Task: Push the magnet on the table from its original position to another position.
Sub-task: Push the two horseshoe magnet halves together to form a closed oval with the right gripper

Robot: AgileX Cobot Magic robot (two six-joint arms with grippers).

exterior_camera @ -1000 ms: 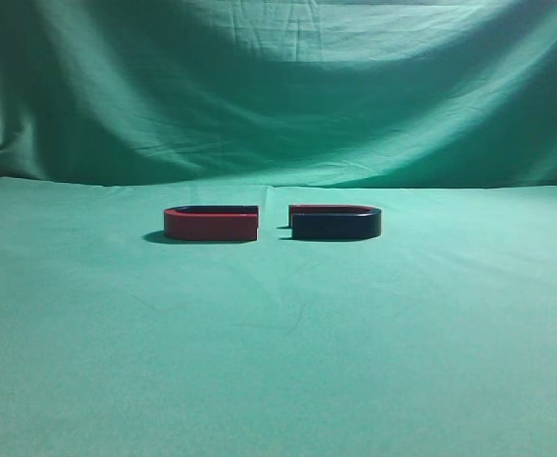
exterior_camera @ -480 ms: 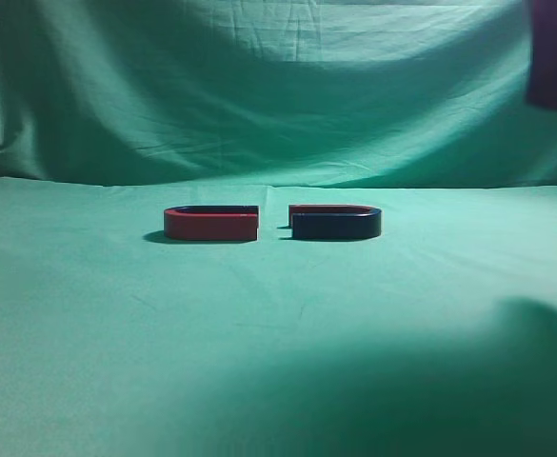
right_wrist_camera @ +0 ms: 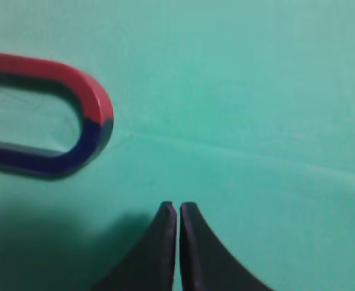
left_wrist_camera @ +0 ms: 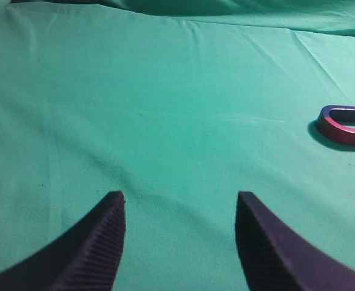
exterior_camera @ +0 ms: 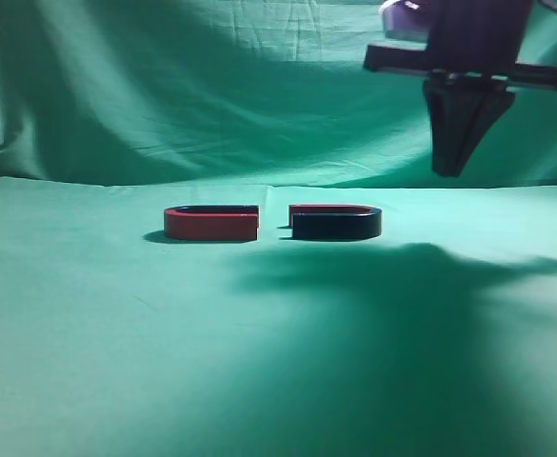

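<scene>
Right gripper [exterior_camera: 451, 169] hangs clenched, above and right of the magnet [exterior_camera: 335, 223]. Magnet's long axis runs left-right. Left gripper [left_wrist_camera: 180, 209] released, farther off.

Exterior view: we look along the table [exterior_camera: 116, 362] from slightly above object height, facing the draped backdrop [exterior_camera: 211, 86]; both magnets sit mid-distance. Left wrist view: we look down at a slant past the spread left gripper [left_wrist_camera: 180, 242], the red magnet [left_wrist_camera: 345, 126] far ahead to its right. Right wrist view: close, nearly straight down, the magnet [right_wrist_camera: 62, 124] just ahead-left of the closed right gripper [right_wrist_camera: 178, 212]. Exterior and right wrist views share that magnet.
</scene>
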